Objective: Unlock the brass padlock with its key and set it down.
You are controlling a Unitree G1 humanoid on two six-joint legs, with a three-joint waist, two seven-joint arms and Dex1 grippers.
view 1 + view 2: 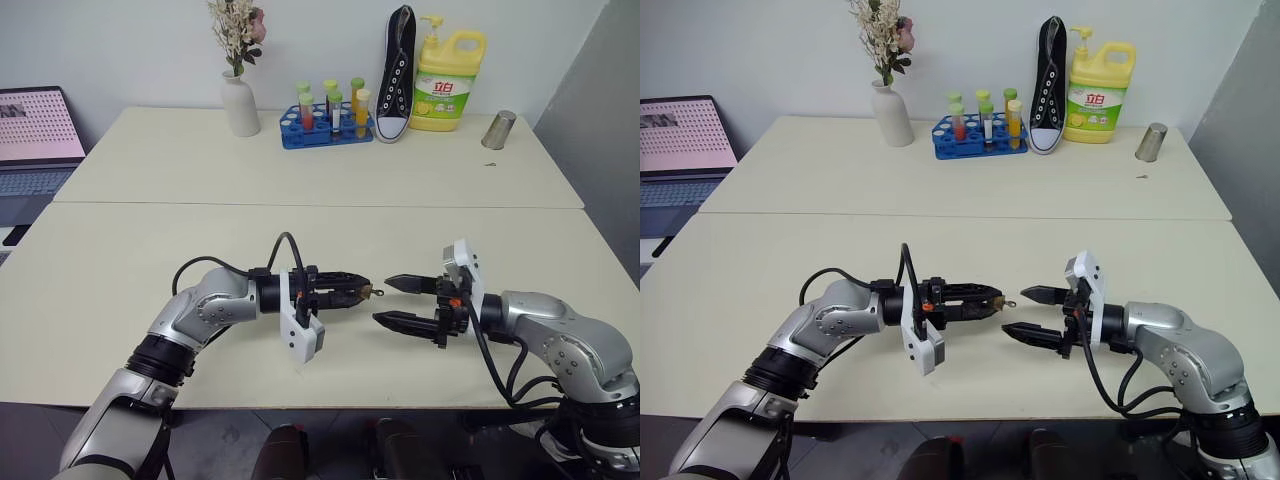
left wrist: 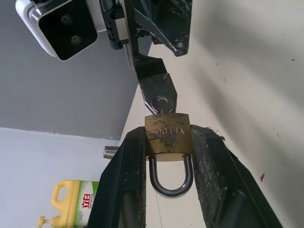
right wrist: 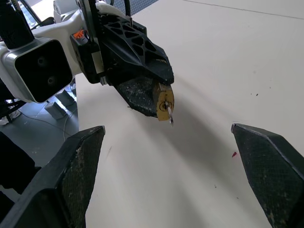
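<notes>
The brass padlock (image 2: pixel 167 137) is pinched by its body between the fingers of my left gripper (image 1: pixel 358 291), which is shut on it above the table (image 1: pixel 120 290). Its silver shackle (image 2: pixel 171 183) points back between the fingers. A small silver key (image 3: pixel 169 115) sticks out of the padlock's free end, toward my right gripper (image 1: pixel 383 300). That gripper is open and faces the left one tip to tip, a short gap from the key, with nothing between its fingers (image 3: pixel 80 161). Both grippers lie roughly level over the near table's middle.
On the far table stand a white vase with flowers (image 1: pixel 240 100), a blue rack of test tubes (image 1: pixel 325 118), a black shoe (image 1: pixel 397 70), a yellow detergent bottle (image 1: pixel 448 80) and a metal cup (image 1: pixel 498 130). A laptop (image 1: pixel 35 135) sits at far left.
</notes>
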